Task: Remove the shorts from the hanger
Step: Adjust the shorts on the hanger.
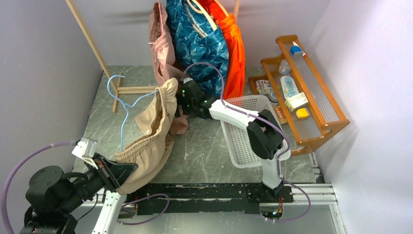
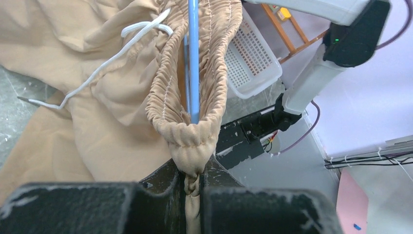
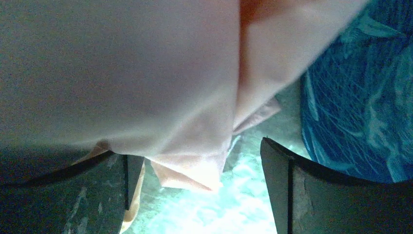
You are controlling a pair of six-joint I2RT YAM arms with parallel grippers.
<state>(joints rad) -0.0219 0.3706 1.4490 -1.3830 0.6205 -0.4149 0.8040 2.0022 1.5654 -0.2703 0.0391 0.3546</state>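
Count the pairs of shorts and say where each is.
4: tan shorts on the blue hanger, front left; pink shorts, blue patterned shorts and orange shorts hang at the back, left to right. Others may be hidden.

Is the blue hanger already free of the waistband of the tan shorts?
No, in the left wrist view the blue hanger runs down inside the gathered waistband of the tan shorts.

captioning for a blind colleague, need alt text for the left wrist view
The left tool is shut on the gathered waistband of the tan shorts, and a light blue hanger rod runs down inside the waist opening. A white drawstring trails left; a white basket sits behind.
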